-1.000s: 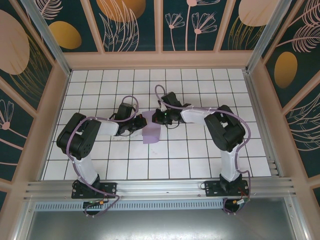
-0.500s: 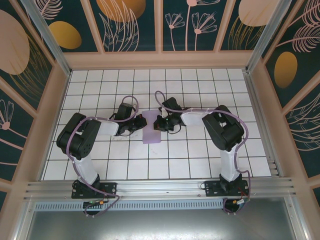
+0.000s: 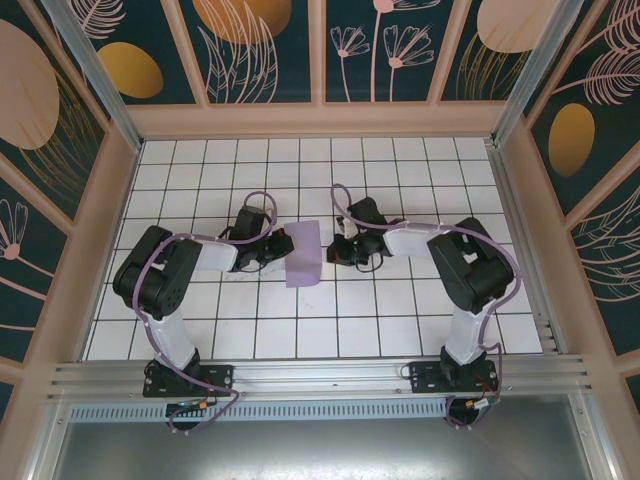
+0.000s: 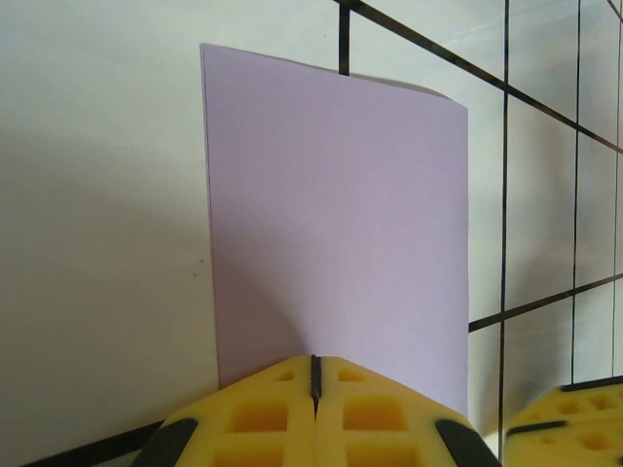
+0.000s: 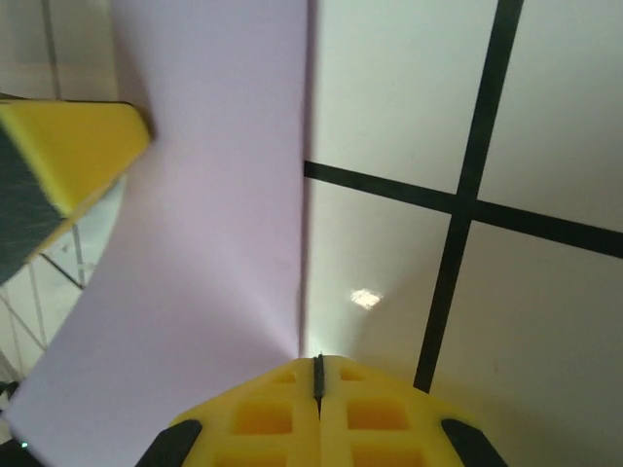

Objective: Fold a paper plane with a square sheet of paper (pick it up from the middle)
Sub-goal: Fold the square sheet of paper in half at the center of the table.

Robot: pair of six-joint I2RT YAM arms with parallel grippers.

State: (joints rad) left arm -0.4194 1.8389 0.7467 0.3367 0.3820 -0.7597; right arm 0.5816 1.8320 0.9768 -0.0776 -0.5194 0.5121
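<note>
The square sheet of paper (image 3: 303, 255) is seen as a narrow upright rectangle, not a square, so the first lengthwise half-fold is judged to be made. In the left wrist view a slight lift and a rounded corner are seen at its far right edge (image 4: 336, 224), which suggests a folded side that is only lightly creased. Nothing pointed or winged has been formed yet. The nose corners, the centre fold and the wings are judged to be left, so the task is taken to be at an early stage.

The sheet lies between the two sets of jaws, partly bowed up off the table. It runs straight ahead from the tips of the left gripper (image 3: 272, 256) (image 4: 313, 375). From the tips of the right gripper (image 3: 338, 250) (image 5: 317, 375) it is found ahead and to the left (image 5: 204, 243), with one straight edge running down to those tips. Both pairs of jaws are pressed together with only a hairline seam between them. Whether either tip bears on the paper cannot be told, and no pinch on it is seen.

The paper is thin, matte and lilac, with crisp straight edges. The pads (image 4: 263, 413) are yellow, with a moulded lattice of square recesses. The table (image 3: 380, 300) is made of glossy white tiles with dark joints.
</note>
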